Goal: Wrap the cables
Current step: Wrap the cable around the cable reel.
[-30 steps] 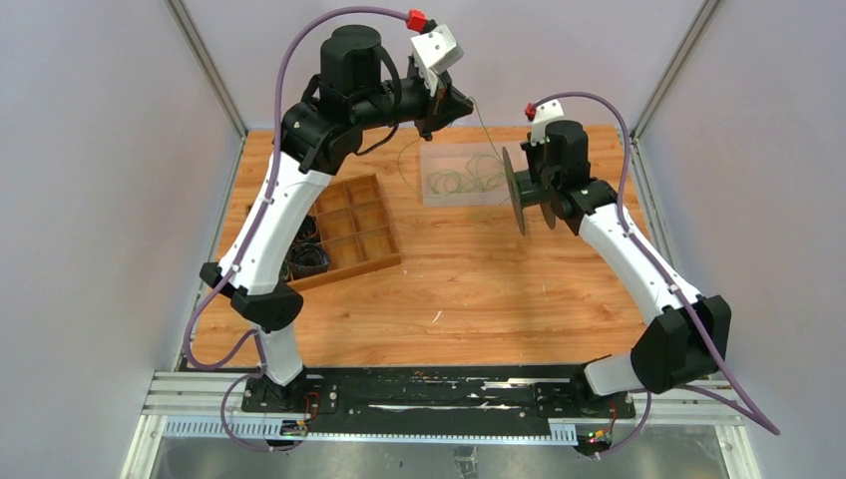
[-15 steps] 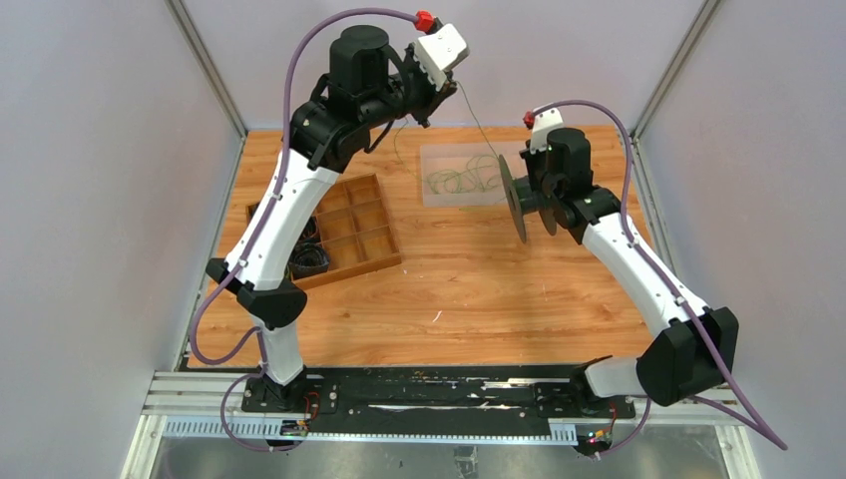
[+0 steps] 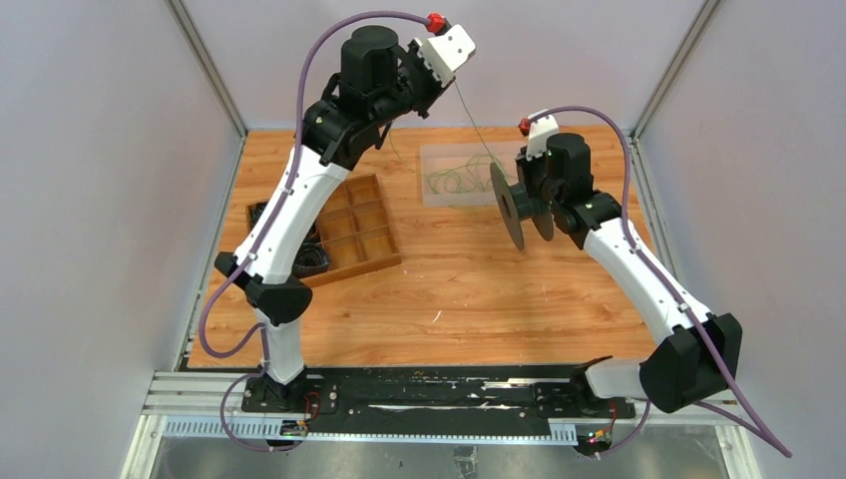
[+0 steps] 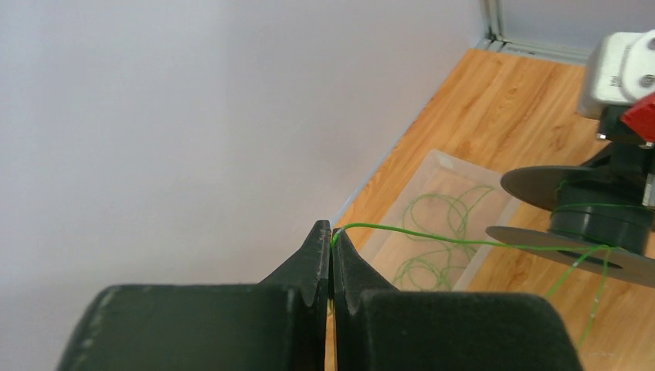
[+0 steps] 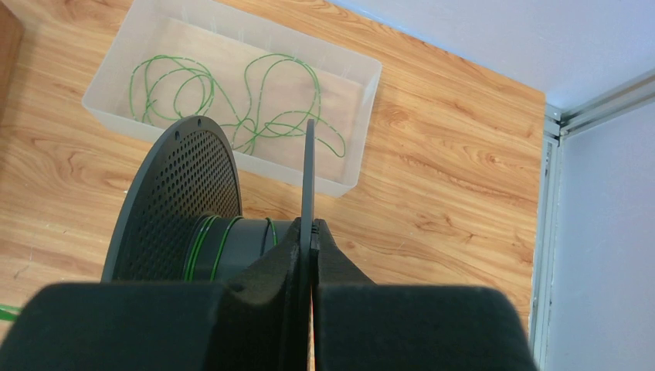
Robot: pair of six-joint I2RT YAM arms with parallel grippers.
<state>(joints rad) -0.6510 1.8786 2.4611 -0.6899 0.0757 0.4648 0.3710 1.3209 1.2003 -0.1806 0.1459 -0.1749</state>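
Observation:
Several thin green cables (image 3: 461, 182) (image 5: 255, 108) lie in loose loops in a clear plastic tray (image 3: 431, 155) (image 5: 363, 151) at the back of the table. One strand (image 4: 432, 239) runs taut above the tray. My left gripper (image 4: 330, 232) is shut on that strand, high up near the back wall. The strand runs on to a black spool (image 3: 512, 207) (image 4: 595, 220) (image 5: 181, 193) that has a few green turns on its hub. My right gripper (image 5: 311, 228) is shut on the spool's thin flange and holds it in the air just right of the tray.
A wooden compartment box (image 3: 349, 228) stands left of the tray, with black cord bundles (image 3: 307, 259) in its near cells. The grey back wall (image 4: 193, 116) is close to my left gripper. Metal frame posts (image 3: 668, 80) stand at the back corners.
My left arm has swung toward the back, drawing the strand along. My right arm has shifted the spool slightly left.

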